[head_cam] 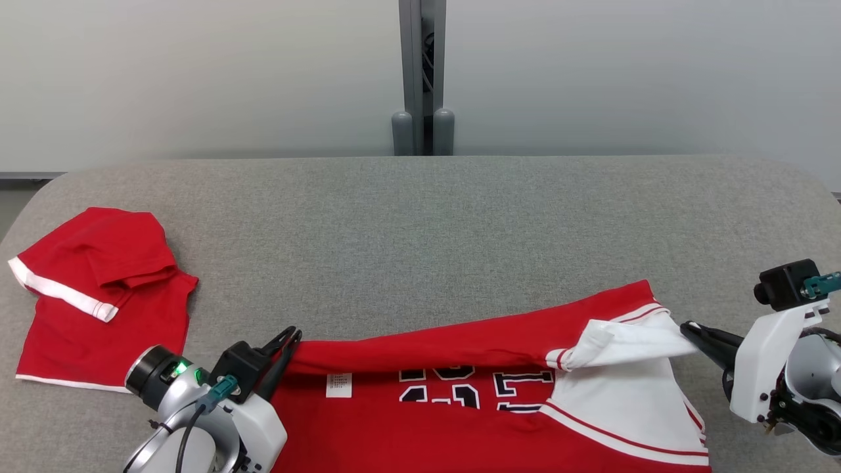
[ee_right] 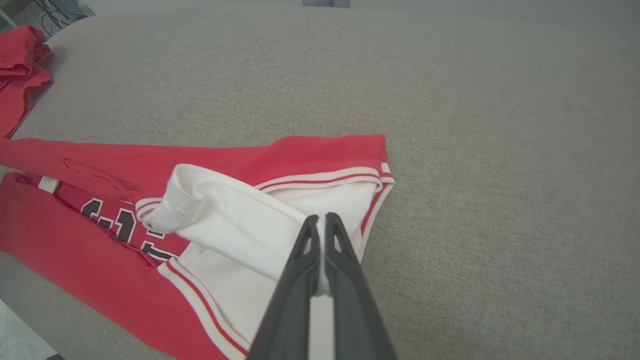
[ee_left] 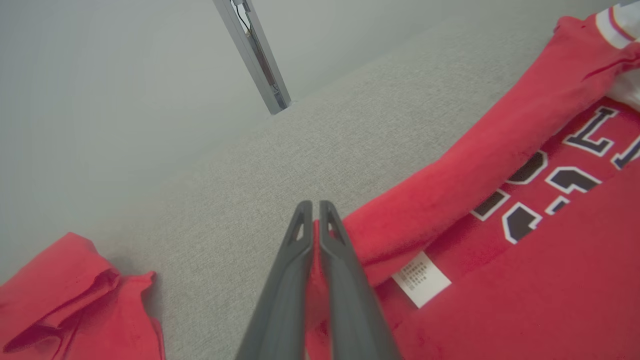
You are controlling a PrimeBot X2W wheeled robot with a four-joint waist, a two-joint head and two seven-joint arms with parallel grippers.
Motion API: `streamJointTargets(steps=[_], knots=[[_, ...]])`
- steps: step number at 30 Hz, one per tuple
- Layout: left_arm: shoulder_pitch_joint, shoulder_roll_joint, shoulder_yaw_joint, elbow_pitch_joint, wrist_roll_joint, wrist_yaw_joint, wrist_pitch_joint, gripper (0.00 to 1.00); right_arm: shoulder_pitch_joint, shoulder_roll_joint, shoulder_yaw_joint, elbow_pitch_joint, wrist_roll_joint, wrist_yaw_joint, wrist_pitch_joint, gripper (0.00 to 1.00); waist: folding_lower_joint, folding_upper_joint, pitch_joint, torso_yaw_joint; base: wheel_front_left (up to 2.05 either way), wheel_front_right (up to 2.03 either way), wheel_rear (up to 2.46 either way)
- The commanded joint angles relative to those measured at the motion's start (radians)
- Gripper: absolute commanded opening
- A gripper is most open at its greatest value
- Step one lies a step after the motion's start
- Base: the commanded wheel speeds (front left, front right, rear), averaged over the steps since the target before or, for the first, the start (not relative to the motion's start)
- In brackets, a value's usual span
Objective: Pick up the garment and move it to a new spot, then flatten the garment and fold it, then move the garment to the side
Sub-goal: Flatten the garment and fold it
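The garment [head_cam: 460, 407] is a red jersey with white sleeves and dark lettering, lying at the table's near edge with its far edge folded over toward me. My left gripper [head_cam: 289, 338] is shut on the garment's red left corner [ee_left: 330, 250]. Over on the other side, my right gripper [head_cam: 686, 326] is shut on the white sleeve [ee_right: 235, 220], which is lifted and pulled taut above the rest of the garment [ee_right: 100, 240]. A white label [ee_left: 421, 278] shows just right of my left fingers [ee_left: 345, 280].
Another red garment [head_cam: 98, 295] with white trim lies folded at the table's left edge, also in the left wrist view [ee_left: 70, 305]. The grey table [head_cam: 420, 223] stretches wide behind the jersey. A grey post [head_cam: 422, 79] stands beyond the far edge.
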Motion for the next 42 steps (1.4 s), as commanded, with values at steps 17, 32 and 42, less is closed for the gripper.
streamJointTargets(steps=[17, 32, 42], knots=[[-0.014, 0.039, -0.105, 0.039, -0.016, 0.0, -0.001, 0.0, 0.051, -0.045, -0.032, -0.09, 0.043, 0.0, 0.128, 0.0, 0.0, -0.0001, 0.018, 0.01, 0.0, 0.0, 0.0], [-0.03, 0.02, -0.15, 0.142, -0.039, 0.0, 0.004, 1.0, 0.105, -0.048, -0.084, -0.132, 0.117, 0.0, 0.291, 1.0, 0.0, -0.0001, 0.017, 0.007, 0.0, 0.0, 0.0], [-0.045, 0.012, -0.115, 0.141, -0.069, 0.046, -0.002, 1.0, 0.125, -0.044, -0.189, -0.132, 0.075, 0.0, 0.286, 1.0, 0.0, -0.0001, -0.012, 0.01, 0.0, 0.0, 0.0]])
